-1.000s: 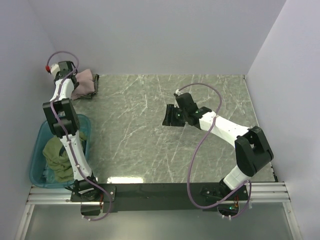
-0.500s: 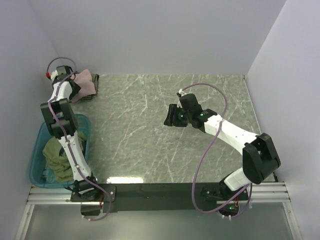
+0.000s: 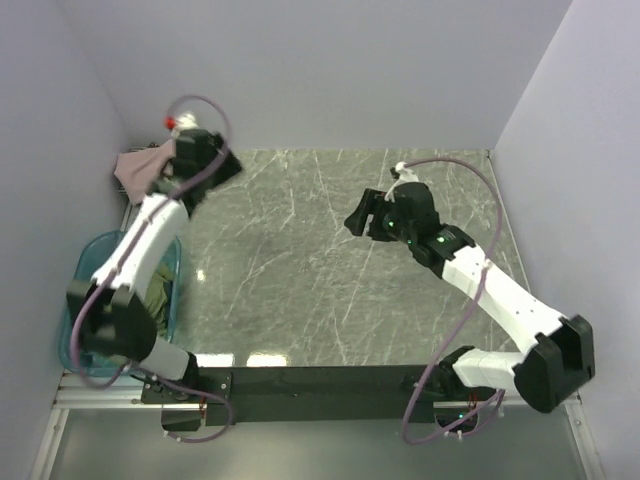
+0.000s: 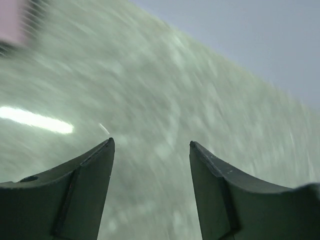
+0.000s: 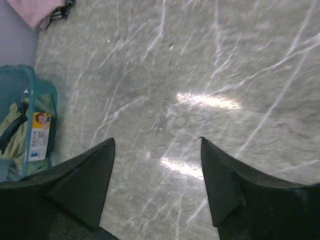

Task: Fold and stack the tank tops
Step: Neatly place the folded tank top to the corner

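Note:
The mauve-pink tank top [image 3: 138, 166] lies bunched in the far left corner. It also shows in the right wrist view [image 5: 34, 11], with the edge of the striped tank top [image 5: 63, 12] beside it. The olive-green tank top [image 5: 14, 125] lies in the blue tub [image 3: 72, 305]. My left gripper [image 3: 222, 168] is open and empty, just right of the pink top, over the table; its view [image 4: 151, 142] is blurred. My right gripper [image 3: 362, 215] is open and empty above the table's middle [image 5: 157, 140].
The green marble tabletop [image 3: 320, 280] spreads between the arms. Grey walls close the back and both sides. The blue tub [image 5: 27, 95] stands off the table's left edge and carries a label [image 5: 39, 135]. The left arm crosses above the tub.
My left gripper has swung right, away from the pink top and out over the table's back left. My right gripper has moved right and a little back. Both opened wider.

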Controlling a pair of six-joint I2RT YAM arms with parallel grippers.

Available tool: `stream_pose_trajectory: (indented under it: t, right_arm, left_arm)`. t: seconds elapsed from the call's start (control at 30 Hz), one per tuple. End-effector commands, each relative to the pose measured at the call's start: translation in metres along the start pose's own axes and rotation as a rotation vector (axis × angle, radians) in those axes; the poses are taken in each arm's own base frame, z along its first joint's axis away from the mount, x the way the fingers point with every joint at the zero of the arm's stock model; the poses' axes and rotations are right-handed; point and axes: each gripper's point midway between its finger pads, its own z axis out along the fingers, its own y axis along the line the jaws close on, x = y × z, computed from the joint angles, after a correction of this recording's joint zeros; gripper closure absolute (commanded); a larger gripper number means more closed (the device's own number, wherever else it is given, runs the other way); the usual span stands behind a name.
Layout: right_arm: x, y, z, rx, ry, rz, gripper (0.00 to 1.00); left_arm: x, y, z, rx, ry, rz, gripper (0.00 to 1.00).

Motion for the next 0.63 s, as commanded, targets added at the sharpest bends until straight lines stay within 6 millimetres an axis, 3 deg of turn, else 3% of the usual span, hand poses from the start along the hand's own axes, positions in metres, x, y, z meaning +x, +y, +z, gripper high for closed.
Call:
stream_pose_trajectory:
  t: [0.0, 0.07, 0.1, 0.23, 0.37, 0.6]
  right_arm:
    - [-0.025, 0.0, -0.025, 0.002, -0.125, 0.024, 0.22]
    - [-0.027, 0.0, -0.033, -0.004, -0.141, 0.03, 0.21]
    - [-0.029, -0.005, -0.039, 0.02, -0.167, 0.035, 0.2]
    - [-0.023, -0.025, -0.052, 0.094, -0.198, 0.046, 0.16]
    - [-0.01, -0.042, -0.06, 0.126, -0.226, 0.053, 0.12]
    - [-0.013, -0.044, -0.072, 0.13, -0.258, 0.056, 0.1]
  left_arm:
    - [0.075, -0.047, -0.049, 0.155, 0.113, 0.088, 0.33]
    - [0.105, -0.054, -0.075, 0.195, 0.133, 0.128, 0.33]
    - [0.13, -0.072, -0.093, 0.258, 0.165, 0.166, 0.33]
    - [0.17, -0.071, -0.132, 0.339, 0.196, 0.189, 0.33]
    - [0.181, -0.068, -0.147, 0.372, 0.208, 0.2, 0.33]
    - [0.176, -0.067, -0.156, 0.373, 0.2, 0.225, 0.33]
